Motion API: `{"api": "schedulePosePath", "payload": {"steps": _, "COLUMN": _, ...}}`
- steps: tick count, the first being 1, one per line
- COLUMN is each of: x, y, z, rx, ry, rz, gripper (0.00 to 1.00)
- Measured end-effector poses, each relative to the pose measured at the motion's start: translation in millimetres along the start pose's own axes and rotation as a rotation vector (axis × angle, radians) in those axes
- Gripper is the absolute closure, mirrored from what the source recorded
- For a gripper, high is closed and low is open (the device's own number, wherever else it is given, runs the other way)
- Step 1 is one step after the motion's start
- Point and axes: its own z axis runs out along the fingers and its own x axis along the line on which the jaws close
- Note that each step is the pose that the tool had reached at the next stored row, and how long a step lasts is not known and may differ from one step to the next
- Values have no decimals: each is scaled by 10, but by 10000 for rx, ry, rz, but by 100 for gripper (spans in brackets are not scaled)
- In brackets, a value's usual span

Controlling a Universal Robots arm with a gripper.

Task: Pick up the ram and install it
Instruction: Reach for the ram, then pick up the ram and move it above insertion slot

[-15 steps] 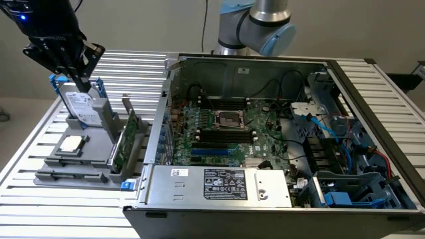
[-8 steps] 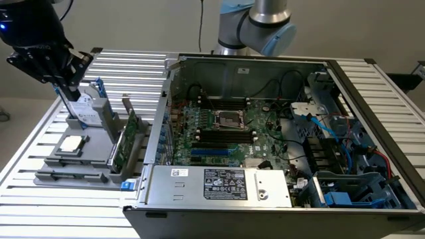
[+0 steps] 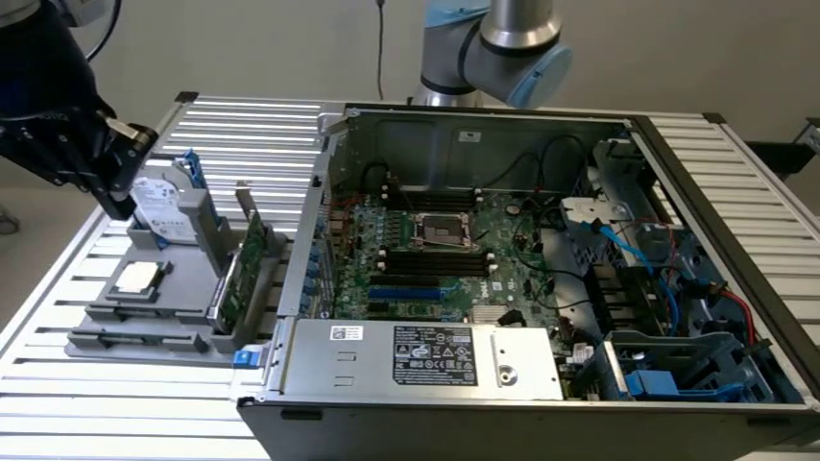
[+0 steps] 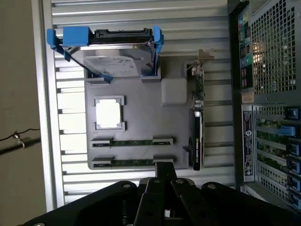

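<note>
Ribbed metal table (image 3: 129, 413) runs under everything you are working with, and on it sits a grey tray (image 4: 141, 117), the landmark for the rest. You will find the ram (image 4: 131, 162) standing on its long edge in its clips along one edge of the tray, with a second stick (image 4: 132, 141) just beside it and parallel, one step further into the tray. Beyond those, toward the middle of the tray, rests a square processor chip (image 4: 109, 113). At the tray's far end from the ram a hard drive (image 4: 115, 66) leans in a blue bracket. An expansion card (image 4: 197, 127) stands on edge along the tray's side that faces the open computer case (image 3: 539, 134), which sits just beside the tray with its motherboard (image 3: 436, 250) exposed. Your gripper (image 4: 163, 169) hangs above the tray, clear of the ram, its fingers pressed together with nothing between them; in the exterior view it is raised near the hard-drive end.
</note>
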Motion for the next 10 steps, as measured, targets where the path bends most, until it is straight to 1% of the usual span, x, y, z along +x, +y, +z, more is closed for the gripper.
{"api": "schedulePosePath", "payload": {"steps": 2, "x": 47, "y": -39, "z": 14, "rx": 0, "ry": 8, "rz": 2, "gripper": 89}}
{"api": "schedulePosePath", "payload": {"steps": 3, "x": 67, "y": -44, "z": 22, "rx": 1, "ry": 13, "rz": 1, "gripper": 89}}
{"api": "schedulePosePath", "payload": {"steps": 4, "x": 69, "y": -45, "z": 22, "rx": 6, "ry": 23, "rz": 1, "gripper": 89}}
{"api": "schedulePosePath", "payload": {"steps": 10, "x": 69, "y": -44, "z": 22, "rx": 7, "ry": 24, "rz": 1, "gripper": 89}}
